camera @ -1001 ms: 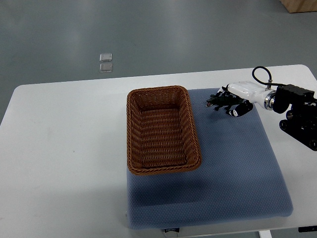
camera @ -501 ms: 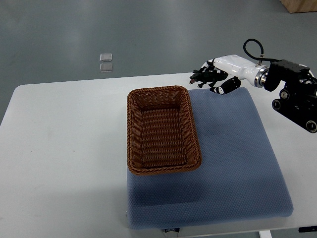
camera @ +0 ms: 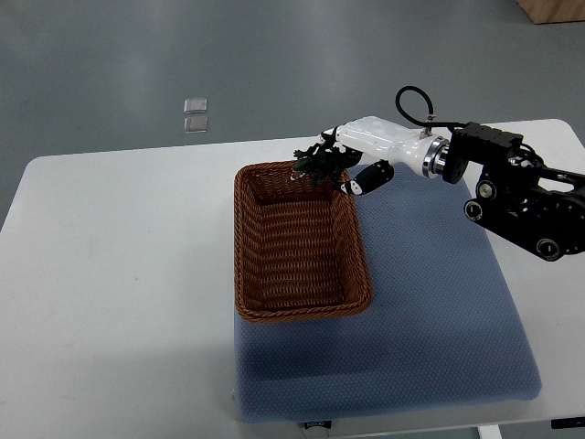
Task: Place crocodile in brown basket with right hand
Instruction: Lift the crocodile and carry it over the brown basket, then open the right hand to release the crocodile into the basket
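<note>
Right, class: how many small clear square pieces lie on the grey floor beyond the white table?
2. The farther clear square piece and the nearer clear square piece lie together on the grey floor, beyond the white table's far edge. None looks hidden.

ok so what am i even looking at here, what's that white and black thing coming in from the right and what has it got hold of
This is one picture, taken by a single camera that looks steeply down from the robot's own side of the table. The thing coming in from the right edge is the robot's jointed black arm. It ends in a white right hand with fingers, much like a person's.

Those fingers are closed around a small dark toy crocodile, held at the far rim of a brown woven rectangular basket, near its right corner. Nothing shows inside the basket yet.

The basket sits on a padded blue-grey mat, which lies on a white table. The robot's left arm is out of the picture.
</note>
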Action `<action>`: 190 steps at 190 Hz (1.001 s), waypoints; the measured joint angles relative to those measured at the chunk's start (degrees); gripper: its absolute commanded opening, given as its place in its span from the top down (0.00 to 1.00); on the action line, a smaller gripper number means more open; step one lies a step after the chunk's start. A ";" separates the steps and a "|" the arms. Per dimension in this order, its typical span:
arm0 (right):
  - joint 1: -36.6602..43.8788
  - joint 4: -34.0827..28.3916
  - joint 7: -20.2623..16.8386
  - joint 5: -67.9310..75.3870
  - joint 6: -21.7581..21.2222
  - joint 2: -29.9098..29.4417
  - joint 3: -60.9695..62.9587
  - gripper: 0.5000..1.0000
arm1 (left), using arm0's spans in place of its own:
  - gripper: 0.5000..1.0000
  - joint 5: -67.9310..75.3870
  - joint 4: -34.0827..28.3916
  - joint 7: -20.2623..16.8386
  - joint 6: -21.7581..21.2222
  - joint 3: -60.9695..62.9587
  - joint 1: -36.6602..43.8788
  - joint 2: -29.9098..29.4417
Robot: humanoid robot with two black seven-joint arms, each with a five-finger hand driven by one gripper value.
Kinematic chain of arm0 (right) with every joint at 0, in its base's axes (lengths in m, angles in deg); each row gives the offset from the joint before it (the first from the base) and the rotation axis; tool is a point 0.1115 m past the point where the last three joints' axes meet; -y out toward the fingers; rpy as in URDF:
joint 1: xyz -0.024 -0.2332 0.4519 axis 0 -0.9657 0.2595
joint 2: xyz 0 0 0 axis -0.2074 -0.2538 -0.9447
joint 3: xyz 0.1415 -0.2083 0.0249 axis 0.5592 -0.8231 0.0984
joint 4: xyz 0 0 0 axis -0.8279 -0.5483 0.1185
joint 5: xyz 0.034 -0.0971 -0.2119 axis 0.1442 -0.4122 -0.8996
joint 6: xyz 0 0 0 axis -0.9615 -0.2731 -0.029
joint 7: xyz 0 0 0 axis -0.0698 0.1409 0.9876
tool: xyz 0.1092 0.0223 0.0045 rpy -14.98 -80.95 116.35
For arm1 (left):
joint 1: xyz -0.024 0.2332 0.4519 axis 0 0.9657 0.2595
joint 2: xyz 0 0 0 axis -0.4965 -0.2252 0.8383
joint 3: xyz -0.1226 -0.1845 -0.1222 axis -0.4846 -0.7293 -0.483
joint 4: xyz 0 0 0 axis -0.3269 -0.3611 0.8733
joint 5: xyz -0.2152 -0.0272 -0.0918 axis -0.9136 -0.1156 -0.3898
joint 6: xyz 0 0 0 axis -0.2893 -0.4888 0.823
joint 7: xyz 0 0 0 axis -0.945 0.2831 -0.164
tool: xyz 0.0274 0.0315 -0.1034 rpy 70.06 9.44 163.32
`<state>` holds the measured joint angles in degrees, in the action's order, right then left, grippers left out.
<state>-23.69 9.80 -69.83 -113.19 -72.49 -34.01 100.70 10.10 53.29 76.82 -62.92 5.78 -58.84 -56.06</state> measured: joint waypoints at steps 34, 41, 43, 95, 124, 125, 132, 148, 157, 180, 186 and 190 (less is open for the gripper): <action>-0.69 -1.08 0.01 -0.53 -0.39 -3.47 -0.54 0.94 | 0.00 0.00 0.00 0.00 0.00 0.00 0.00 0.00; -0.78 -1.11 0.01 -0.61 -0.42 -3.90 -0.97 0.93 | 0.00 0.00 0.00 0.02 0.00 0.00 0.01 0.00; -0.80 -1.11 0.01 -0.64 -0.43 -4.00 -1.14 0.93 | 0.00 0.00 0.00 0.02 0.00 0.00 0.01 0.00; -1.65 -0.61 0.01 -2.16 -0.47 -4.73 -4.95 0.55 | 0.00 0.00 0.00 0.02 0.00 0.00 -0.01 0.00; -2.60 -0.16 -0.07 -2.65 -0.47 -4.74 -5.11 0.34 | 0.00 0.00 0.00 0.02 0.00 0.00 -0.03 0.00; -2.62 -0.15 -0.07 -2.65 -0.47 -4.74 -5.12 0.33 | 0.00 0.00 0.00 0.02 0.00 0.00 -0.03 0.00; -2.79 -0.11 -0.08 -2.70 -0.47 -4.71 -5.12 0.29 | 0.00 0.00 0.00 0.02 0.00 0.00 -0.04 0.00; -3.11 -0.08 -0.10 -2.74 -0.47 -4.66 -5.12 0.22 | 0.00 0.00 0.00 0.02 0.00 0.00 -0.03 0.00; -3.21 -0.07 -0.13 -2.75 -0.47 -4.66 -5.11 0.21 | 0.00 0.00 0.00 0.02 0.00 0.00 -0.02 0.00; -3.26 -0.07 -0.17 -2.74 -0.47 -4.66 -4.90 0.17 | 0.00 0.00 0.00 0.00 0.00 0.00 0.00 0.00; -3.27 -0.08 -0.17 -2.74 -0.47 -4.65 -4.77 0.17 | 0.00 0.00 0.00 0.00 0.00 0.00 0.00 0.00; -3.27 -0.08 -0.17 -2.74 -0.49 -4.61 -4.64 0.17 | 0.00 0.00 0.00 0.00 0.00 0.00 0.00 0.00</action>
<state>-26.96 9.72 -70.00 -115.93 -72.99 -38.61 96.06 10.10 53.29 76.82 -62.92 5.78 -58.84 -56.06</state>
